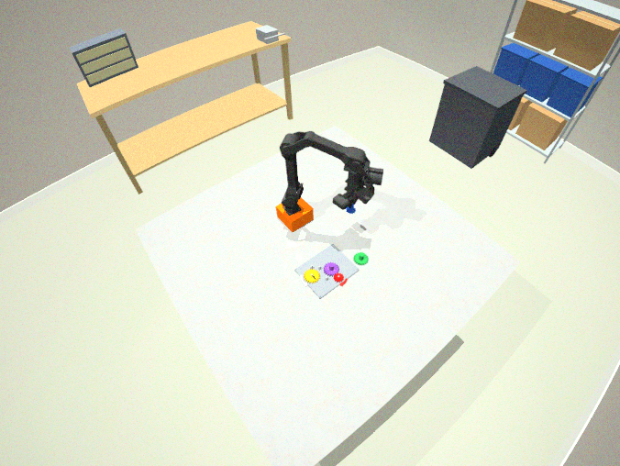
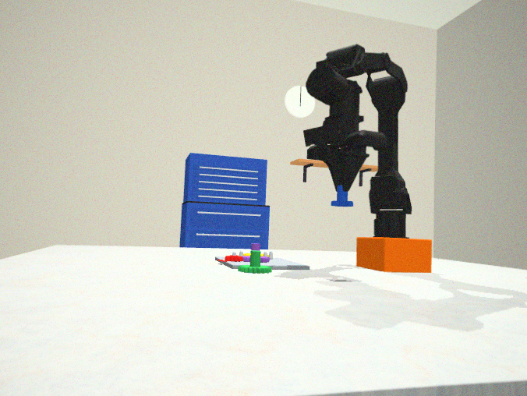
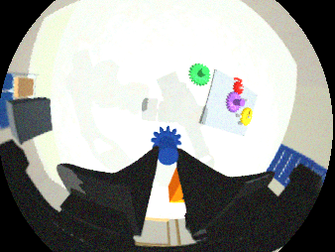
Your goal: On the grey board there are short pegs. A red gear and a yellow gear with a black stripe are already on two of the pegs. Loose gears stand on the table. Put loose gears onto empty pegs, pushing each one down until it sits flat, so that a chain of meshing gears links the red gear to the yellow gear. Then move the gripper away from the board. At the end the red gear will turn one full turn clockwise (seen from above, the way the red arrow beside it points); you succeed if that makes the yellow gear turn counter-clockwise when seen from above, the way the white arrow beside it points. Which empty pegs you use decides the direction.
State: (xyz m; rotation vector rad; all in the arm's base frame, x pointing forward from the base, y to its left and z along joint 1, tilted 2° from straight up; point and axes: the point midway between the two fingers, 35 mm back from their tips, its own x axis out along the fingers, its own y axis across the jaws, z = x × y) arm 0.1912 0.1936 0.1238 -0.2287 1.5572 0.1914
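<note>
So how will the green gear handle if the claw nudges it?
The green gear probably slides rather than tips, since its wide toothed disc lies flat. A high push on the upright stem might tilt it. Looks stiff.
</note>
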